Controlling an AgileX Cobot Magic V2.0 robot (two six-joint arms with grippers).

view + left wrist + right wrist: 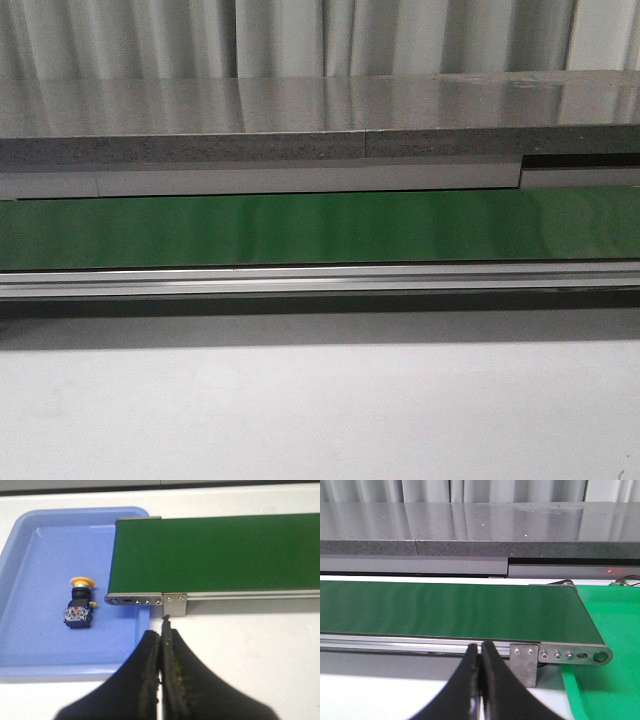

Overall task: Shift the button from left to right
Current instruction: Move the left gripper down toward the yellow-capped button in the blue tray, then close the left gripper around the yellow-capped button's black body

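The button [79, 602] lies on its side in a blue tray [30, 645] at the left end of a green belt [215, 550], its yellow cap pointing away from the left gripper [161, 630]. That gripper hangs over the white counter [250, 650] just beside the tray, its fingers [145, 675] pressed together and holding nothing. The right gripper [480, 652] is likewise closed and empty, facing the belt's other end, where a green tray [605, 690] sits.

Nothing has been picked up, so the task looks barely begun. The likely trouble is in the grasp. The button is off to one side of the left gripper, and its blocky body with a round cap may roll or twist if the fingers close across the cap rather than the flat sides. The belt's metal end bracket [175, 604] stands just ahead of the gripper's fingertips and could be clipped on a careless approach. If the button is dropped onto the belt tilted, it might tumble off the edge.

The front view shows only the belt's middle: neither tray, gripper nor button appears there. The green tray is cut off, so its extent is unclear. The button's small blue and red details are too fine to read.
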